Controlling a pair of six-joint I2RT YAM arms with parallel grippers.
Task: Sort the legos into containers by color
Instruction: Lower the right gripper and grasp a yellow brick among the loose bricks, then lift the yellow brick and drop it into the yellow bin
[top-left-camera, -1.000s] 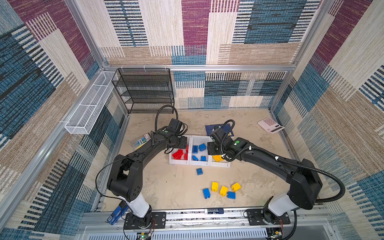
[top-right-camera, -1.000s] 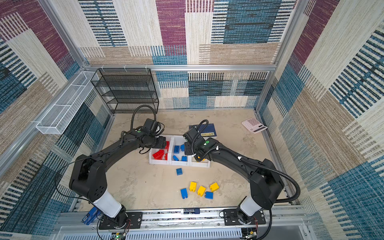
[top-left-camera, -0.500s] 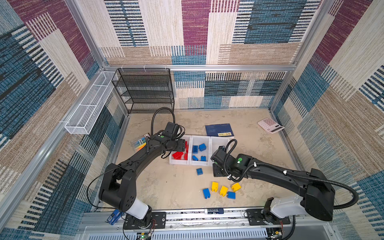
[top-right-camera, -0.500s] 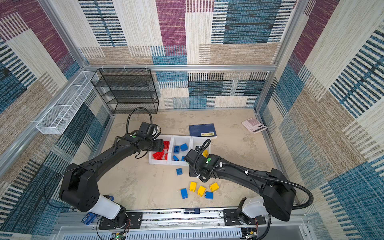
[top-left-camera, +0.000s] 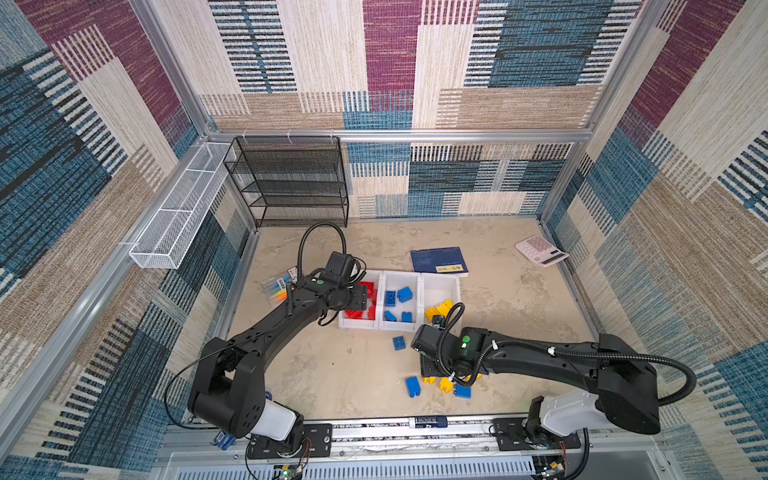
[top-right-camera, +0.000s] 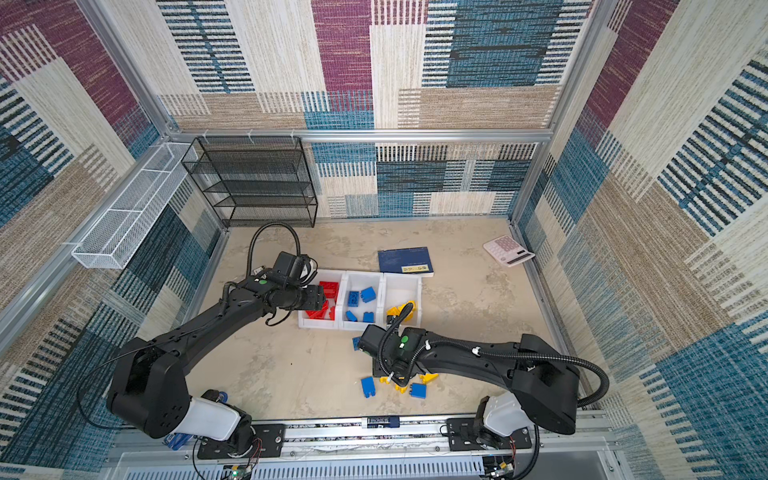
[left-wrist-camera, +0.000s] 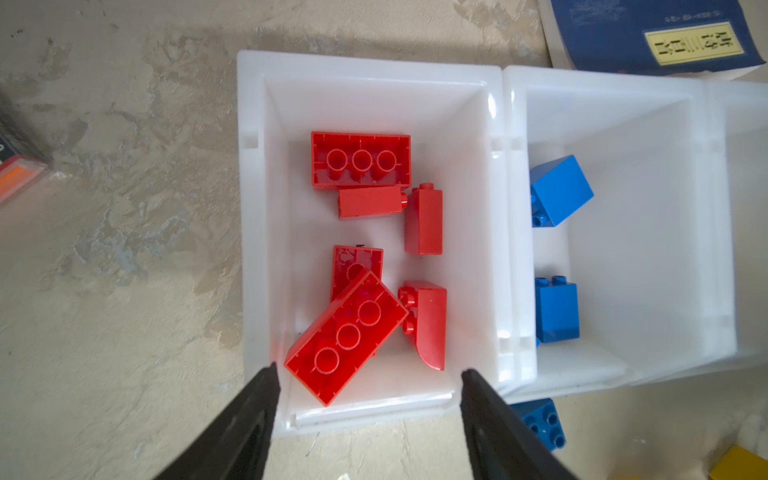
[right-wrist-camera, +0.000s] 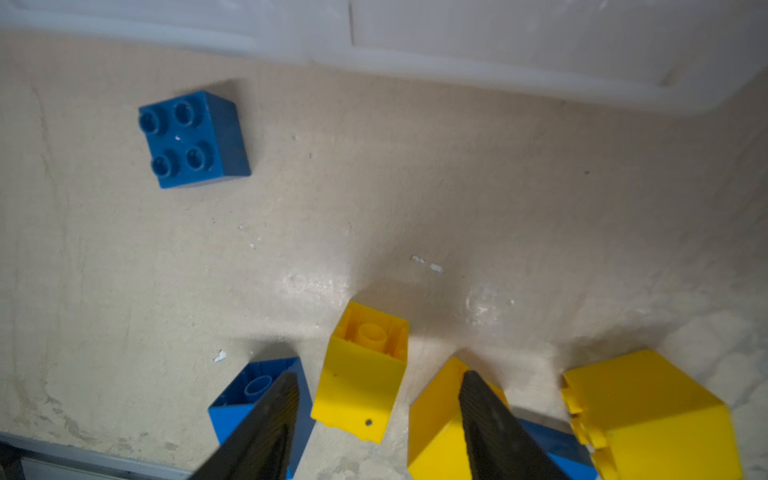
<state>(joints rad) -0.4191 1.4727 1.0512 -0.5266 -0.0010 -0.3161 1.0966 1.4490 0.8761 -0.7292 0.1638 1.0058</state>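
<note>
Over red-brick bin (left-wrist-camera: 253, 249), 9 o'clock end of bin row (top-left-camera: 399, 328): left gripper (left-wrist-camera: 369, 370) jaws apart, empty. At 6 o'clock of that row, right gripper (right-wrist-camera: 380, 375) jaws apart, straddling loose yellow brick (right-wrist-camera: 357, 386) on tabletop (right-wrist-camera: 498, 187)

Three white bins (top-left-camera: 401, 273) stand touching in a row. The left bin (left-wrist-camera: 374, 66) holds six red bricks (left-wrist-camera: 360, 160), some upside down, some on their sides. The middle bin (left-wrist-camera: 602, 83) holds blue bricks (left-wrist-camera: 559, 189), the right bin (top-left-camera: 441, 286) yellow bricks (top-left-camera: 440, 309). In front of the bins lie a loose blue square (right-wrist-camera: 193, 139), studs up, and nearer the robot a cluster of yellow (right-wrist-camera: 361, 374) and blue (right-wrist-camera: 249, 395) loose bricks, tipped over
</note>
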